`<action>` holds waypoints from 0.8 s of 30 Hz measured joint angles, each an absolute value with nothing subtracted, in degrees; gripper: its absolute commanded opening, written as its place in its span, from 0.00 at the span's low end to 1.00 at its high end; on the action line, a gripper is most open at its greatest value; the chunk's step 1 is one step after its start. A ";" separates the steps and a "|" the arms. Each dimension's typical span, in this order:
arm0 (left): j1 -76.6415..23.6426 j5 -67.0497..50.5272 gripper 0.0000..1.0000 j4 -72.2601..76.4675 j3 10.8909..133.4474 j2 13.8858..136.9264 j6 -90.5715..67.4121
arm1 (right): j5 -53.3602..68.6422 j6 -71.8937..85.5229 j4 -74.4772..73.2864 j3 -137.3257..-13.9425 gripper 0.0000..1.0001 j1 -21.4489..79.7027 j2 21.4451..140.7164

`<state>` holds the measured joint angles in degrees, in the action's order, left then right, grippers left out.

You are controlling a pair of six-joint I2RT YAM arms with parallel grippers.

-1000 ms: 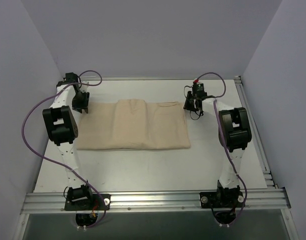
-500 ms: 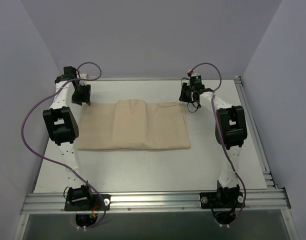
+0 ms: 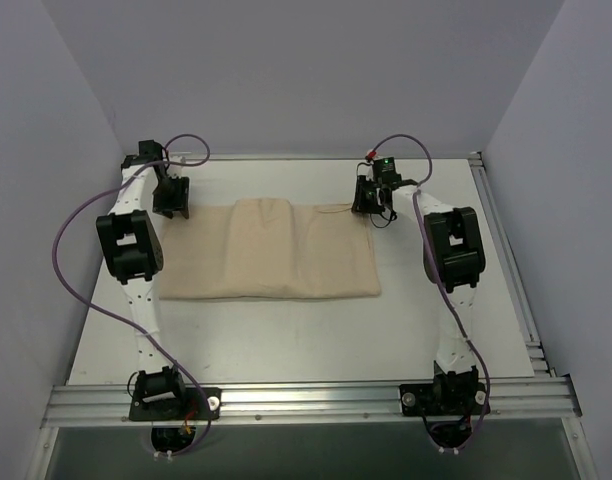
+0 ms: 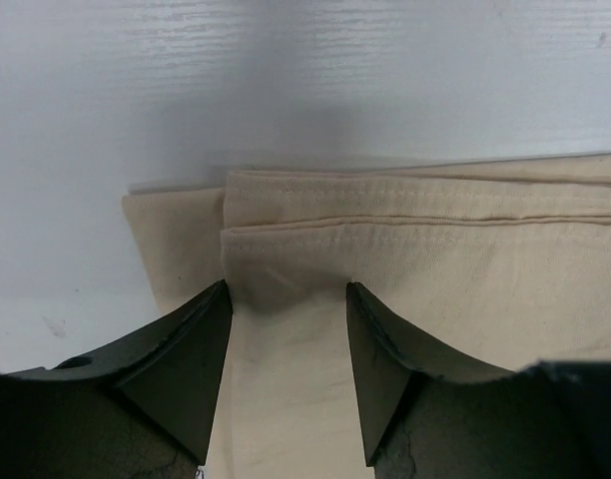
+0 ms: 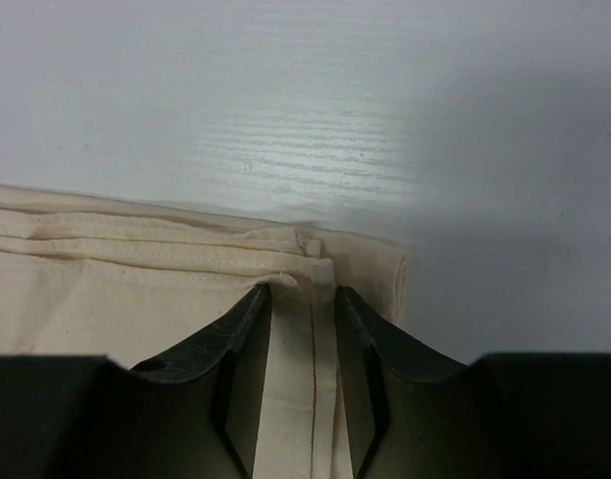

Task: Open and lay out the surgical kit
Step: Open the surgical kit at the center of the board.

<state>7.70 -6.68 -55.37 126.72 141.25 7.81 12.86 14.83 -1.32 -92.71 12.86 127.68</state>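
White table (image 3: 286,330); folded beige cloth wrap (image 3: 271,250), layered stitched hems

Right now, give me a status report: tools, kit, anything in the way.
Left tool open at far left corner of the cloth wrap. Right tool open, narrower gap, at far right corner. Wrap folded flat, contents hidden. No obstruction seen.

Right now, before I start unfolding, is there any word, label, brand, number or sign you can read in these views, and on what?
None: no readable text in any view.
Cloth wrap: plain beige with stitched hems, no tag or print showing.
Left hand and right hand: plain black fingers, no markings.
Green light on the right wrist: a lit dot only, no character.
Table: bare white, no lettering.
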 measured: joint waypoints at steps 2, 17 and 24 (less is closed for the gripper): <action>7.68 -6.76 0.57 -55.59 127.50 141.51 7.77 | 13.39 14.76 -1.28 -93.21 0.29 12.86 128.07; 7.66 -7.55 0.36 -55.33 128.29 142.34 8.23 | 17.41 14.85 -0.62 -95.94 0.00 13.10 130.47; 7.60 -8.05 0.13 -54.81 127.83 142.19 8.60 | 17.06 14.85 -0.67 -95.94 0.00 13.13 130.39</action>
